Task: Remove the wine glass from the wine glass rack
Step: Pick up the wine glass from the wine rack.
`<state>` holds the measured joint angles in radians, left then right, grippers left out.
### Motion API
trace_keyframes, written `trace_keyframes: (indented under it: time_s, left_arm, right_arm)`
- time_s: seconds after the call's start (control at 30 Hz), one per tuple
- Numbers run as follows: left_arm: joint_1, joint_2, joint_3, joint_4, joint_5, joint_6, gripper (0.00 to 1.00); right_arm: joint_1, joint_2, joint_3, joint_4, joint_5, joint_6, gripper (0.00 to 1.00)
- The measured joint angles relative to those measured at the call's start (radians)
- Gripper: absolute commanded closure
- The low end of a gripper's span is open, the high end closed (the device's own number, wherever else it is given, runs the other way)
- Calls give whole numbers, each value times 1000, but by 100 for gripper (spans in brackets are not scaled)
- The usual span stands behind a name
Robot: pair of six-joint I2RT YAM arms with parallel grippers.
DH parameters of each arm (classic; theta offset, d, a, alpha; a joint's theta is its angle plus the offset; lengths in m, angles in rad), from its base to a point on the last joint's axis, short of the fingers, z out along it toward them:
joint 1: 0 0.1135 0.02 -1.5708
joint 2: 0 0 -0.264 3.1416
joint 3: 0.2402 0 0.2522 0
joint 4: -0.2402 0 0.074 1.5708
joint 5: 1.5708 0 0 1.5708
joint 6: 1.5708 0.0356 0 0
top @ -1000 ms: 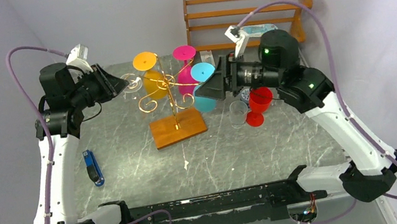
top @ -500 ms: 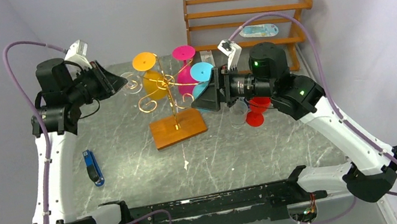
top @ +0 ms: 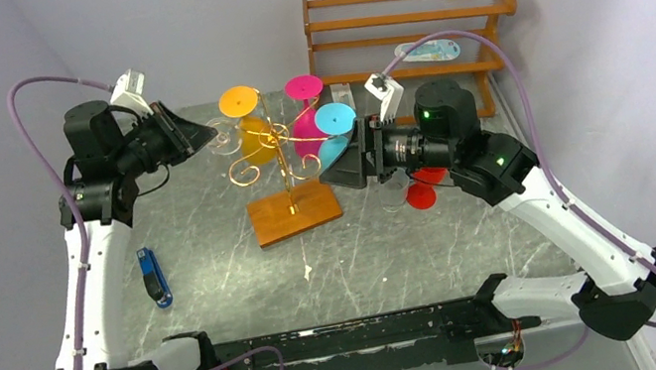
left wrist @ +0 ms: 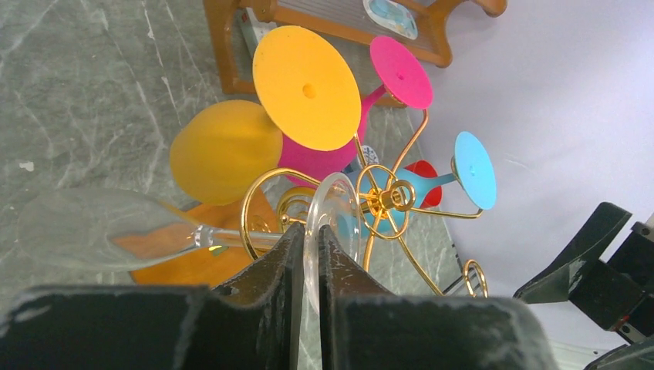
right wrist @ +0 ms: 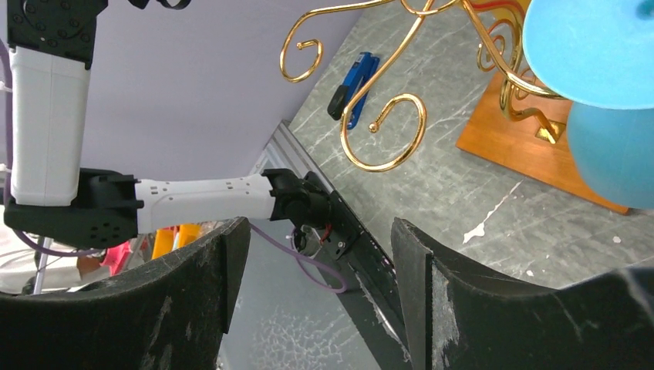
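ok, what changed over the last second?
The left gripper closed onto the foot of the clear wine glass hanging on the rack. The right arm moved lower, right gripper open and empty beside the blue glass. Rack and blue glass stayed put.

The top external view looks down from above and behind the arm bases toward the far wall. It is wide enough to take in the whole table (top: 217,264), the wine glass rack (top: 294,213) mid-table and the wooden shelf (top: 407,19) far right. The left wrist view sits just behind the left gripper (left wrist: 310,240), close on the clear wine glass (left wrist: 85,231), facing right and far across the rack. The right wrist view looks out through the right gripper (right wrist: 320,231), facing left and near, past the rack to the blue tool (right wrist: 356,81). All three share the rack.
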<state>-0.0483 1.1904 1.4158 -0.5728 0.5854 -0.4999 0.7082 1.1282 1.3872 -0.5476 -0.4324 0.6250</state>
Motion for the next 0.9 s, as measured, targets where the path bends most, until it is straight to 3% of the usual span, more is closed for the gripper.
trace_keyframes:
  time_s: [0.9]
  left_arm:
    - [26, -116, -142, 141, -97, -289, 95]
  right_arm:
    - [0, -53, -40, -5, 82, 22, 26]
